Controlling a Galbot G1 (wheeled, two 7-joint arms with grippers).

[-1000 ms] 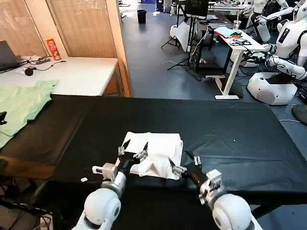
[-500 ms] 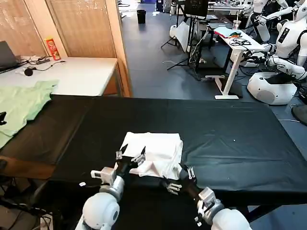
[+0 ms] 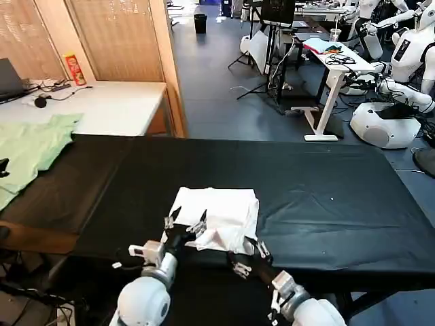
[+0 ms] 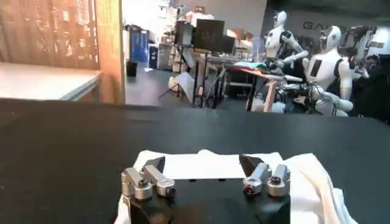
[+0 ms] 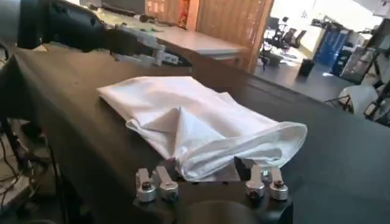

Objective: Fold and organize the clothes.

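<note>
The black bench [image 3: 326, 183] lies bare across its far half and toward its right edge. Near the front edge, left of the middle, the folded white T-shirt [image 3: 221, 214] bars the way, with the left gripper [image 3: 185, 222] at its front-left corner and the right gripper [image 3: 248, 257] at its front edge.

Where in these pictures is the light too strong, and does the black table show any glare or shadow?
Head view: the black table is matte, with faint creases and no glare; the white T-shirt is the brightest thing on it. Left wrist view: the left gripper is sharp and the room behind it unevenly lit. Right wrist view: the windows behind are washed out, and the T-shirt's folds cast soft shadows above the right gripper.
</note>
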